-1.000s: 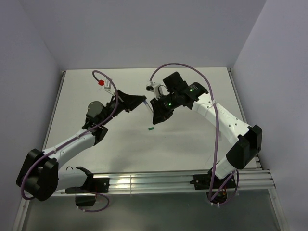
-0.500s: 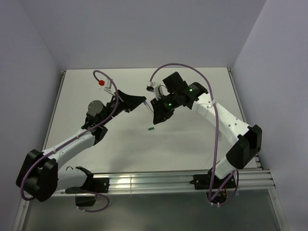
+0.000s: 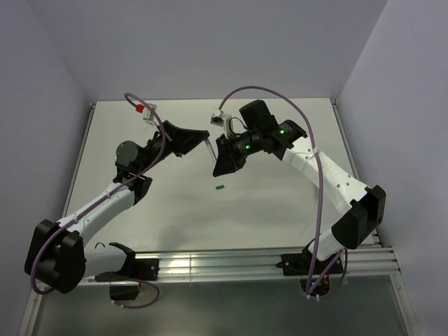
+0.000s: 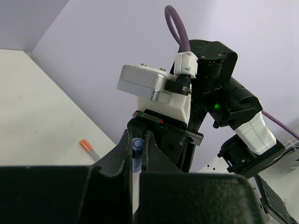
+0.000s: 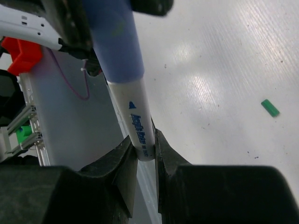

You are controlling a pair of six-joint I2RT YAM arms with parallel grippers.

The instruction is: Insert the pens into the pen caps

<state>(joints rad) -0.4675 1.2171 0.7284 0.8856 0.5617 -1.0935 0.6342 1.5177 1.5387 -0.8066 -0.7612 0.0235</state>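
Step in hand, as I read it: seating the blue cap on the white pen, mid-air, both arms raised over the table (image 3: 280, 203).

Left gripper (image 4: 137, 138) is clamped on the blue pen cap (image 4: 138, 145); only the cap's rim shows between the jaws. Right gripper (image 5: 142, 144) is pinched tight on the white stick pen (image 5: 138, 119) low on the barrel, with blue print visible just above the fingers. In the right wrist view the cap already sits over the pen's upper end, cap and barrel in one line. How deep it is seated, cannot tell.

To do it well:
- Push straight along the pen axis, with no sideways load, since the thin barrel could flex or slip in the pinch.
- Hold both grips firm until the cap bottoms out.
- Release one side only, then set the capped pen down.

Elsewhere:
- Green pen cap (image 3: 219, 187) lies flat on the table below the two grippers, apart from both.
- Thicker pen with an orange end (image 4: 88, 147) lies on the table beyond the left gripper, near the right wall, untouched.

Both look like later work.
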